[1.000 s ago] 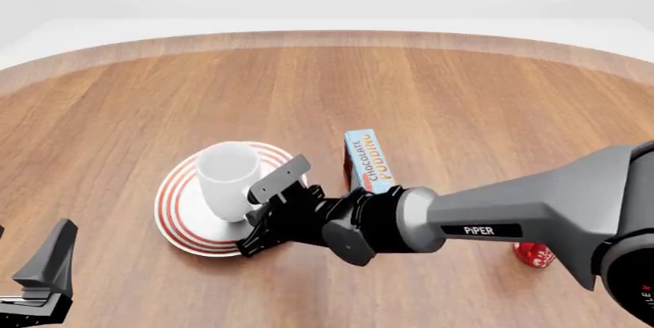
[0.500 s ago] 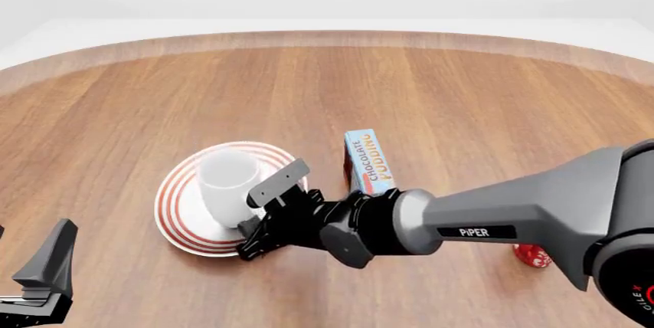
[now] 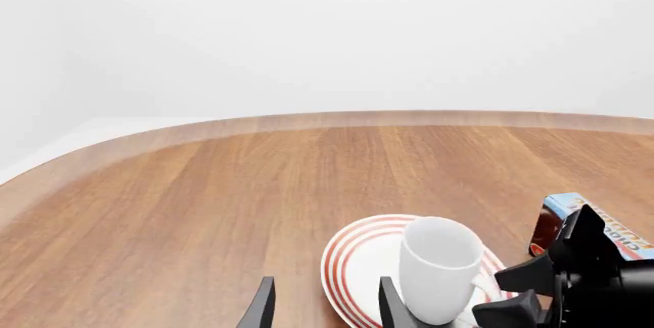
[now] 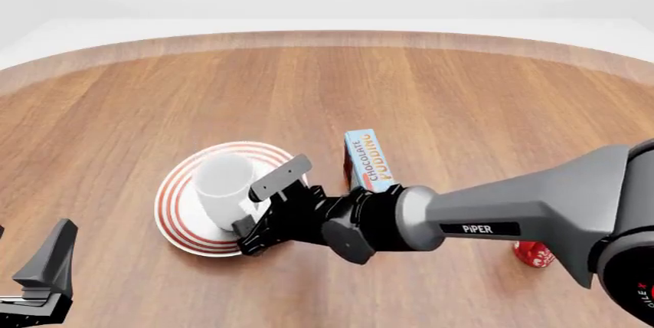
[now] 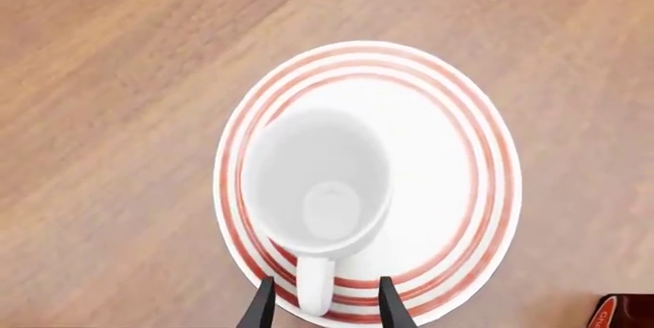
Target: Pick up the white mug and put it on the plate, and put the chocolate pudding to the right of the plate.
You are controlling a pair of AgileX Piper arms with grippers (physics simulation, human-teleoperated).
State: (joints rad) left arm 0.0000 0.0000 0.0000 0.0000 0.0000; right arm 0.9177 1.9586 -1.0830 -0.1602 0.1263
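Observation:
The white mug stands upright on the plate, which has red rings round its rim. My right gripper is at the mug's handle. It is open, one finger on each side with a gap to both. To the right of the plate and a little apart from it stands the chocolate pudding. My left gripper is open near the table's front left, holding nothing. The left wrist view shows the mug, the plate, the pudding and the right gripper.
A red mug shows partly behind the right arm's forearm at the front right. That arm reaches across the front of the table from the right. The wooden table's curved far edge runs along the back.
The white mug has come down slightly with the right gripper and now rests on the plate. The left arm has not moved.

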